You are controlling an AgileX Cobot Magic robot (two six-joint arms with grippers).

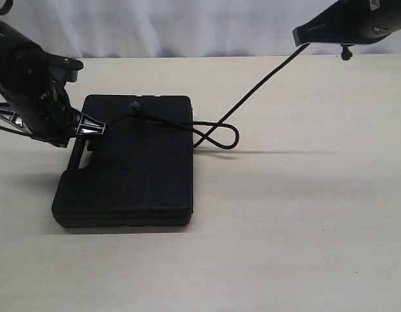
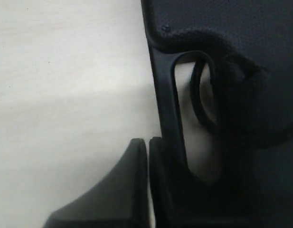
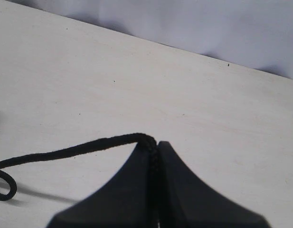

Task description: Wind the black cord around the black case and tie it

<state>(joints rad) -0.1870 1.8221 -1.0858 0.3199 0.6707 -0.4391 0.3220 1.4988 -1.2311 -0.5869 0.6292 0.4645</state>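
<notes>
The black case (image 1: 132,162) lies flat on the table, left of centre. The black cord (image 1: 219,136) crosses its far end, has a small knot (image 1: 134,106) on the lid, loops on the table beside the case and rises taut to my right gripper (image 1: 297,36), high at the back right. My right gripper (image 3: 155,142) is shut on the cord (image 3: 65,153). My left gripper (image 1: 90,125) sits at the case's handle side. Its jaws (image 2: 148,142) are shut, only a sliver apart, with nothing seen between them. A bend of cord (image 2: 198,104) shows through the handle slot of the case (image 2: 231,28).
The pale wooden table (image 1: 304,227) spreads to the right of and in front of the case. A white curtain (image 1: 187,26) hangs behind its far edge. My left arm's bulk (image 1: 31,84) hangs over the table's left side.
</notes>
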